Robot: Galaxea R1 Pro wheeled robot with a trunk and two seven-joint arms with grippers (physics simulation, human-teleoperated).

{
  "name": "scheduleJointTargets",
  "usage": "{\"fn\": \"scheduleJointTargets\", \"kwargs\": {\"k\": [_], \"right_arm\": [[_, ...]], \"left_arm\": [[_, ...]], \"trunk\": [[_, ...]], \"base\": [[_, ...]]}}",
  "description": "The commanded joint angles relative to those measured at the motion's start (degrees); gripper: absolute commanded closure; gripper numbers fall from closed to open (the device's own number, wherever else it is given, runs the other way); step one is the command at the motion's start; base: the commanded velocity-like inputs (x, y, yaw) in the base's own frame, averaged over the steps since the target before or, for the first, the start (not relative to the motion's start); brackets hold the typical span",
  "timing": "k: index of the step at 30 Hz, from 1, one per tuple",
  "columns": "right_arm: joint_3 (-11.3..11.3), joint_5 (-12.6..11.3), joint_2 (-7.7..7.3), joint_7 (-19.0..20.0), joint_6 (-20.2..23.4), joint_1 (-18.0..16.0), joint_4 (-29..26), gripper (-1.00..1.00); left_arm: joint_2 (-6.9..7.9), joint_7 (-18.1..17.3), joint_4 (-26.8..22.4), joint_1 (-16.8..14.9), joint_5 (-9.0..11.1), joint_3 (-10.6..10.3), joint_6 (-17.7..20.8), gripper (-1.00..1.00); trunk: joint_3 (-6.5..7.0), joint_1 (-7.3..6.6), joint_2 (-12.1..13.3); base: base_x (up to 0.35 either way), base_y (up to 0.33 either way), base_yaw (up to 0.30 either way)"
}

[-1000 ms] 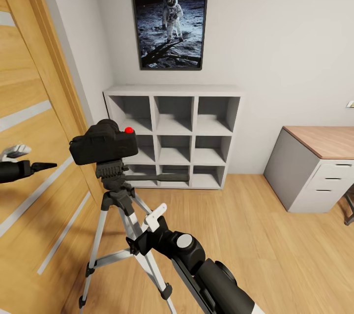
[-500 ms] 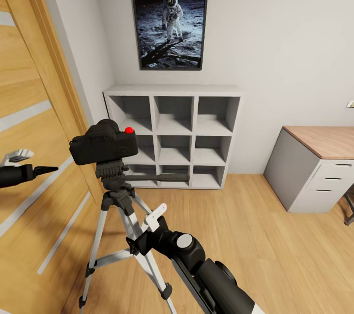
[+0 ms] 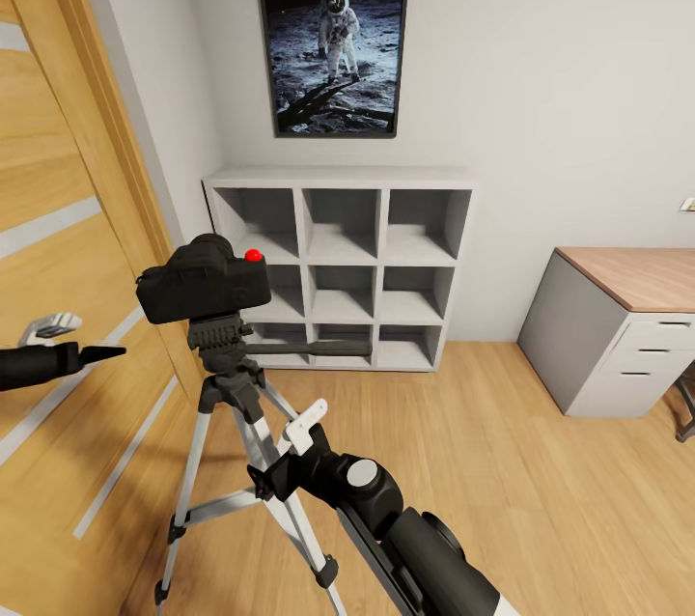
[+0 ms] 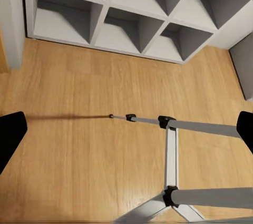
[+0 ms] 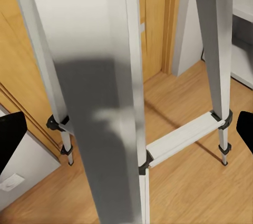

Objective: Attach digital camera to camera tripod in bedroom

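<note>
1. Head view: your left gripper (image 3: 92,354) has dropped slightly lower beside the wooden door (image 3: 58,326), jaws wide, holding nothing.
2. Your digital camera (image 3: 203,284) stays seated on the camera tripod (image 3: 232,404), far left.
3. Your right gripper (image 3: 290,447) hasn't moved; jaws spread beside a tripod leg, empty.

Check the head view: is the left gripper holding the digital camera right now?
No, the left gripper hangs open beside the door, apart from the digital camera, which sits on the camera tripod.
</note>
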Motion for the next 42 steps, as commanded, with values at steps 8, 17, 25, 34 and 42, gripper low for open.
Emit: {"fn": "scheduleJointTargets", "kwargs": {"k": [8,17,25,34,42], "right_arm": [[0.04,-0.30,0.00,0.03,0.33,-0.08,-0.06,-1.00],[0.02,-0.22,0.00,0.00,0.38,-0.10,-0.10,-1.00],[-0.03,-0.22,0.00,0.01,0.34,-0.10,-0.14,-1.00],[-0.04,-0.22,0.00,0.04,0.33,-0.10,-0.15,-1.00],[-0.04,-0.22,0.00,0.07,0.33,-0.10,-0.16,-1.00]], "left_arm": [[-1.74,0.11,0.57,3.04,0.57,-0.31,-2.28,-1.00],[-2.79,4.56,0.89,9.72,0.79,-0.15,-9.47,-1.00],[-3.26,6.23,0.91,13.04,0.86,-0.10,-13.18,-1.00],[-5.49,11.39,0.91,15.70,2.22,-0.05,-15.21,-1.00],[-8.23,14.29,0.93,19.47,4.28,0.00,-17.87,-1.00]], "trunk": [[-0.13,0.04,-0.14],[-0.13,0.04,-0.14],[-0.13,0.04,-0.14],[-0.13,0.04,-0.14],[-0.13,0.04,-0.14]], "base": [[0.000,0.000,0.000],[0.000,0.000,0.000],[0.000,0.000,0.000],[0.000,0.000,0.000],[0.000,0.000,0.000]]}}
